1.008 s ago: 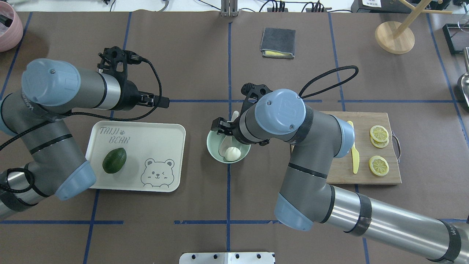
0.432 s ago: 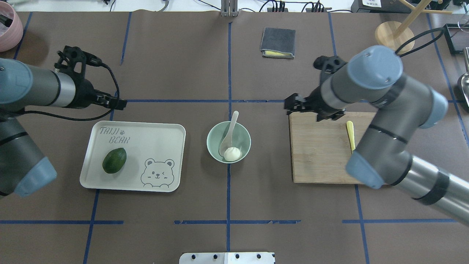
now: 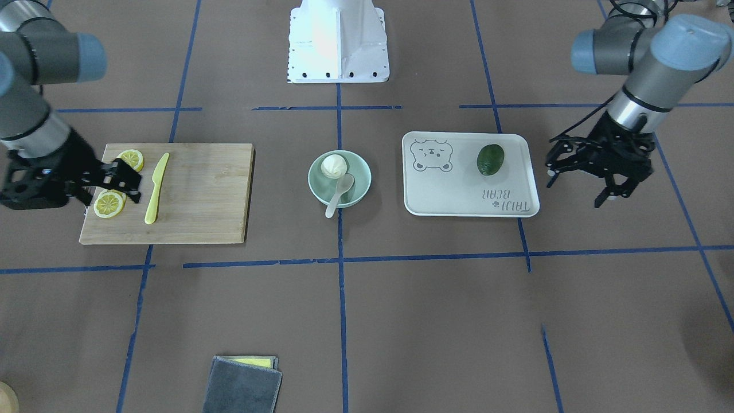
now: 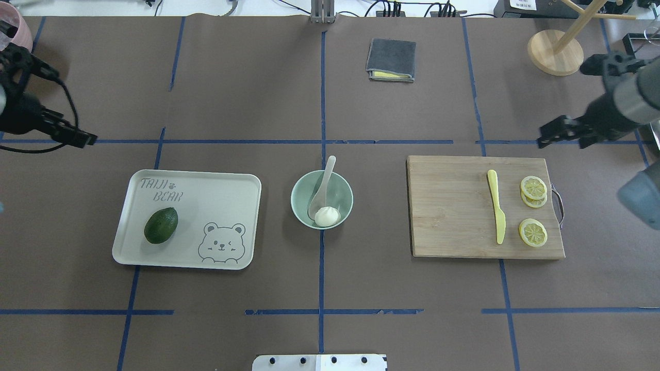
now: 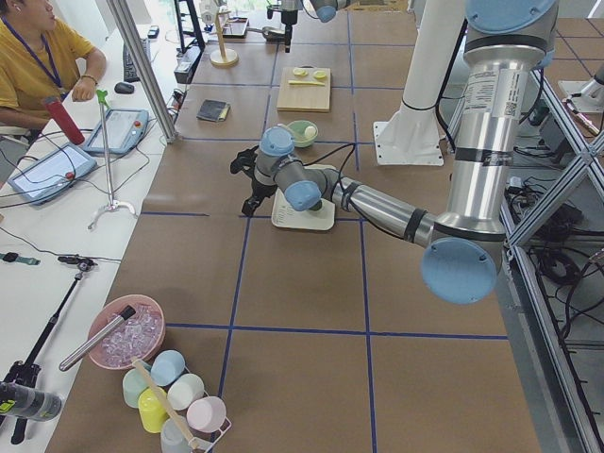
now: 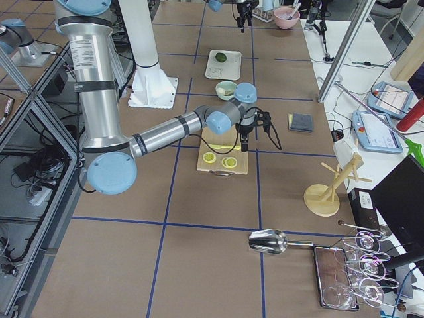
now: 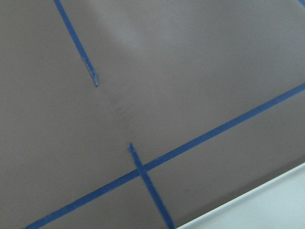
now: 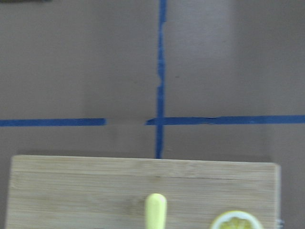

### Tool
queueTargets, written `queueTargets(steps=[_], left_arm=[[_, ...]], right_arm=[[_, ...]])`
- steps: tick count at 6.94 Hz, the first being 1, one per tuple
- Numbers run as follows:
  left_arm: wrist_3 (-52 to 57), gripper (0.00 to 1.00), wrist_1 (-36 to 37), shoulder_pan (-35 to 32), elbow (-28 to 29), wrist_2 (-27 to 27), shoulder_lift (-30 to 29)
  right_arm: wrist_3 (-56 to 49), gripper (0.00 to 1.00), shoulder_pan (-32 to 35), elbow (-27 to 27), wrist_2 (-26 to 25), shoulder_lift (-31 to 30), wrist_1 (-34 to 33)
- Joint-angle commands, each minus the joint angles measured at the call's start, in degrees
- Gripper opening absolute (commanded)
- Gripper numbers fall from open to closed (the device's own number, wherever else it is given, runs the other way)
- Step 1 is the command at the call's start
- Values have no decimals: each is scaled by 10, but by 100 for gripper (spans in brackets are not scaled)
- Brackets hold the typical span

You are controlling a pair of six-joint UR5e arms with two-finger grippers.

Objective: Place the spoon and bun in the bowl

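The pale mint-green bowl [image 4: 344,191] stands at the table's centre and also shows in the front-facing view [image 3: 358,172]. The cream-white bun [image 4: 327,216] lies inside it at the near side. The off-white spoon [image 4: 324,181] rests with its scoop in the bowl beside the bun, its handle leaning out over the far rim. My left gripper [image 4: 86,139] is open and empty, far left, beyond the tray's far corner. My right gripper [image 4: 544,138] is open and empty, above the table just beyond the cutting board's far right corner.
A white bear-print tray [image 4: 216,196] with a dark green avocado [image 4: 161,225] lies left of the bowl. A wooden cutting board [image 4: 448,211] with a yellow knife [image 4: 497,212] and lemon slices [image 4: 533,187] lies right. A grey cloth [image 4: 391,60] and a wooden stand [image 4: 555,51] are at the back.
Both arms have swung outward from the centre. The right gripper went from over the bowl to past the board's far right corner; the left gripper went to the left edge. Spoon and bun stayed put.
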Motion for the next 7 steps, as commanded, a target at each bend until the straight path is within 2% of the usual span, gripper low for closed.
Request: queueTargets(steps=[1, 2, 3, 5, 6, 7], left_arm=[[214, 99, 7, -142, 56, -89, 46], [272, 99, 7, -194, 109, -99, 39], [276, 99, 7, -218, 131, -99, 36], [269, 100, 18, -226, 143, -111, 23], [271, 100, 51, -230, 138, -121, 20], [269, 100, 64, -258, 129, -142, 28]], right_arm=[[-215, 100, 126, -1, 63, -66, -59], [-314, 100, 160, -3, 71, -70, -124], [-390, 100, 179, -13, 70, -71, -161], [-398, 100, 188, -17, 80, -74, -161], [-399, 100, 188, -26, 73, -76, -159], [-399, 100, 188, -40, 73, -71, -154]])
